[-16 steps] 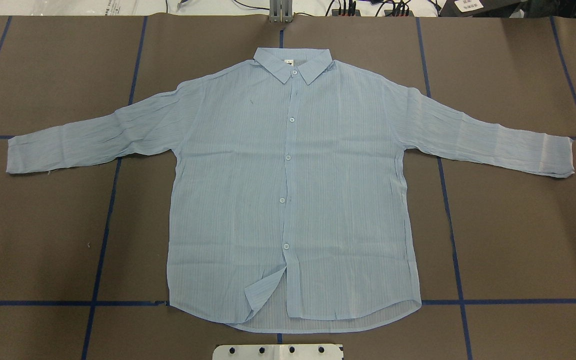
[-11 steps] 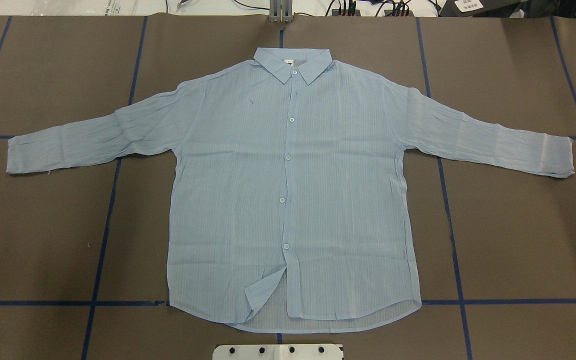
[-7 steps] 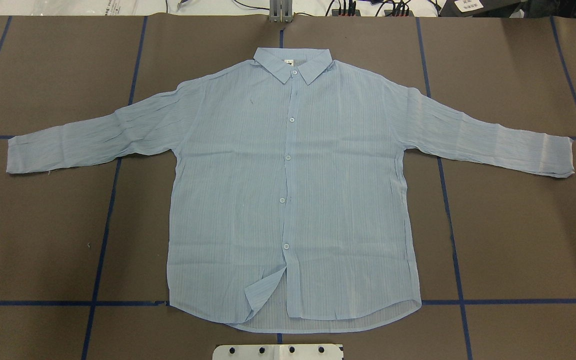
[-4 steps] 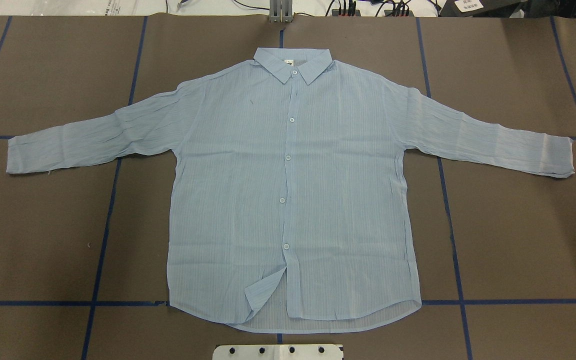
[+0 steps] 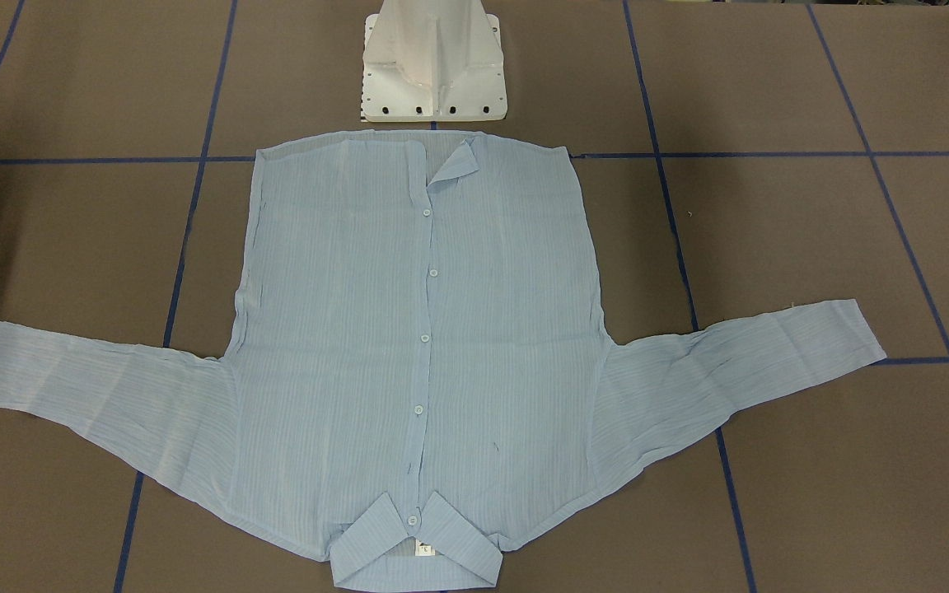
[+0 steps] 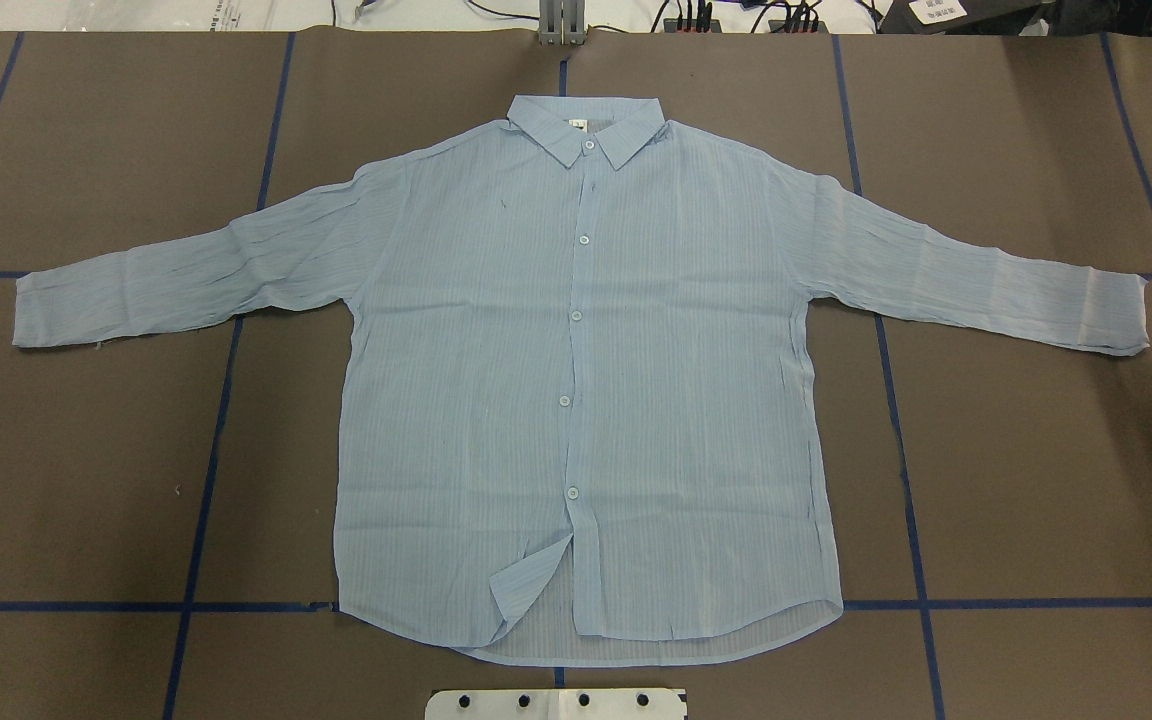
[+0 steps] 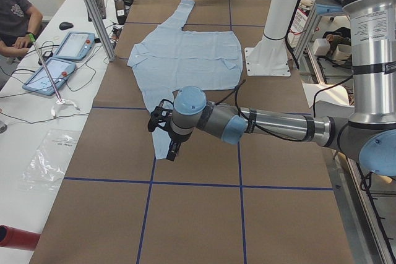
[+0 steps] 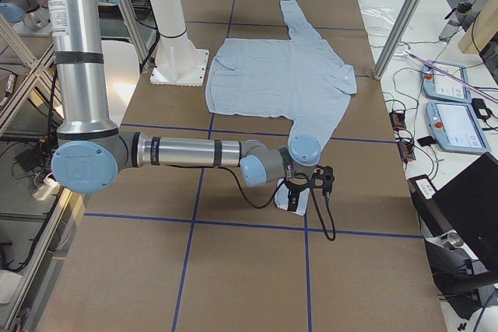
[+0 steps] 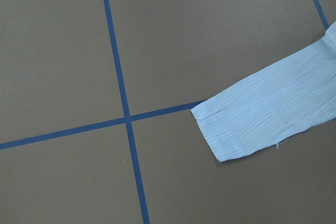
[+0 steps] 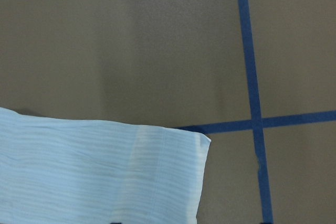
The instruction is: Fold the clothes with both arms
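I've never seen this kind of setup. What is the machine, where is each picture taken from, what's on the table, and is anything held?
The machine is two jointed robot arms, a left arm and a right arm, on a white pedestal, each ending in a two-finger gripper. One picture looks down from behind the robot, one faces it across the table, two look along the table from its ends, and two come from wrist cameras. On the brown table, marked with blue tape lines, a pale-blue shirt lies flat, front up, sleeves spread, collar away from the robot. The left gripper hangs above the left-side cuff, the right gripper above the right-side cuff. Nothing is held; both cuffs lie flat. Whether the grippers are open or shut cannot be told.
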`<state>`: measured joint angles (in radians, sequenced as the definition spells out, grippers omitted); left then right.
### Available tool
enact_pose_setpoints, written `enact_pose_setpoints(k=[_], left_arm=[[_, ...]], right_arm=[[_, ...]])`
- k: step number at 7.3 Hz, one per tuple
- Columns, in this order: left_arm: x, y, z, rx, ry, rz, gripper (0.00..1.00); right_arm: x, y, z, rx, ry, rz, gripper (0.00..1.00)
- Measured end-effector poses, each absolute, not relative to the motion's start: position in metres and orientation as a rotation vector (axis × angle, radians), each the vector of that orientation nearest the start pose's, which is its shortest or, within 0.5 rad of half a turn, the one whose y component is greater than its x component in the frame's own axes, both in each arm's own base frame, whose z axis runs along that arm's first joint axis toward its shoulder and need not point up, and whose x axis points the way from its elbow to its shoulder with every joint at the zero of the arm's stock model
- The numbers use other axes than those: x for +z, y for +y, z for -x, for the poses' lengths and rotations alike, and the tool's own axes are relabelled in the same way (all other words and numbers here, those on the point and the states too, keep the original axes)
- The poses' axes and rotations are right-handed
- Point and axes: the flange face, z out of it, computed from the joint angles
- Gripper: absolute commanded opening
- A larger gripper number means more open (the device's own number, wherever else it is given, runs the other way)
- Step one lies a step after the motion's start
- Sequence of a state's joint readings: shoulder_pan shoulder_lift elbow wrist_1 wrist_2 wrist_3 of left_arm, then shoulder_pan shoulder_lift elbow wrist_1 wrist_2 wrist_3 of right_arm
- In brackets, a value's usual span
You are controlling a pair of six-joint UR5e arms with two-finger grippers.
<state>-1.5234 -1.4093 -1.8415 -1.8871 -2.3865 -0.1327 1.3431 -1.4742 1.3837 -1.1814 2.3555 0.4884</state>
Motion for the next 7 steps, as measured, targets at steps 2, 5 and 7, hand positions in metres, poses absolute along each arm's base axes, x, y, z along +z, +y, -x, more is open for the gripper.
enact_pose_setpoints(k=[2, 5, 7], left_arm=[[0.56, -0.443, 0.039, 0.072, 0.842, -0.318, 0.99], [0.559, -0.443, 0.039, 0.069, 0.842, -0.319, 0.99], [0.558, -0.443, 0.038, 0.069, 0.842, -0.321, 0.99]], right_arm=[[0.675, -0.562, 0.083, 0.116, -0.805, 0.028, 0.83], [0.693, -0.58, 0.111, 0.1, -0.786, 0.077, 0.83], [0.702, -0.585, 0.119, 0.097, -0.773, 0.098, 0.81]])
